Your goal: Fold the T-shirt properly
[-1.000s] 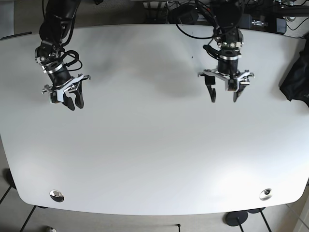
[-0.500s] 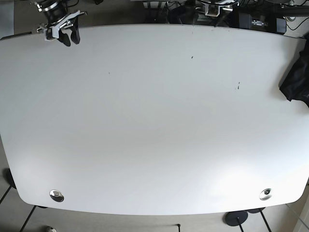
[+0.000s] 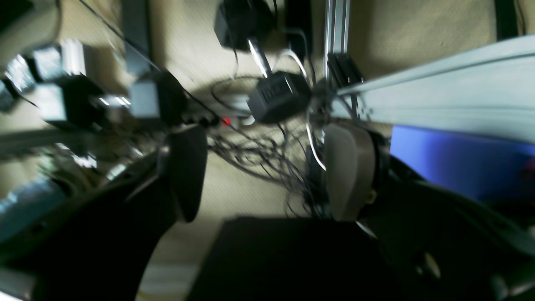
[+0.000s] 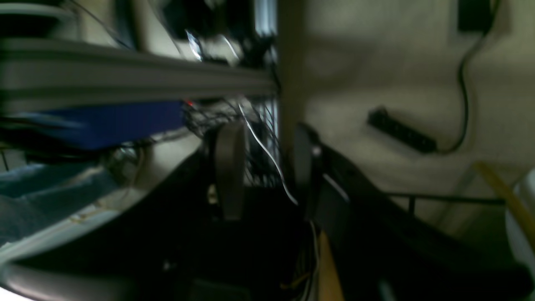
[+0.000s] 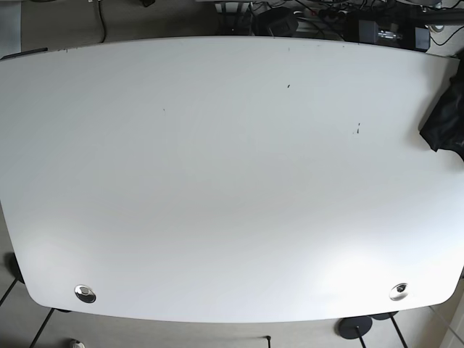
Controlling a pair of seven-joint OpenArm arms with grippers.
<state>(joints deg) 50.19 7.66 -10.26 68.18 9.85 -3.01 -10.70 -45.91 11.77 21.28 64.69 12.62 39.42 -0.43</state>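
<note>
The black T-shirt (image 5: 445,116) lies bunched at the far right edge of the white table (image 5: 217,181), partly cut off by the frame. Neither arm shows in the base view. In the left wrist view my left gripper (image 3: 267,175) is open and empty, its fingers (image 3: 188,171) wide apart, and it faces cables on the floor behind the table. In the right wrist view my right gripper (image 4: 266,165) is open with a narrower gap and holds nothing. Both wrist views are blurred. The shirt shows in neither wrist view.
Cables and black dumbbells lie on the beige floor behind the table, next to an aluminium rail (image 3: 336,42). A power strip (image 4: 401,131) lies on the floor. Two metal grommets (image 5: 85,293) sit near the table's front corners.
Both arms have pulled back from over the table, past its far edge, and out of the base view. The black shirt has not moved.
</note>
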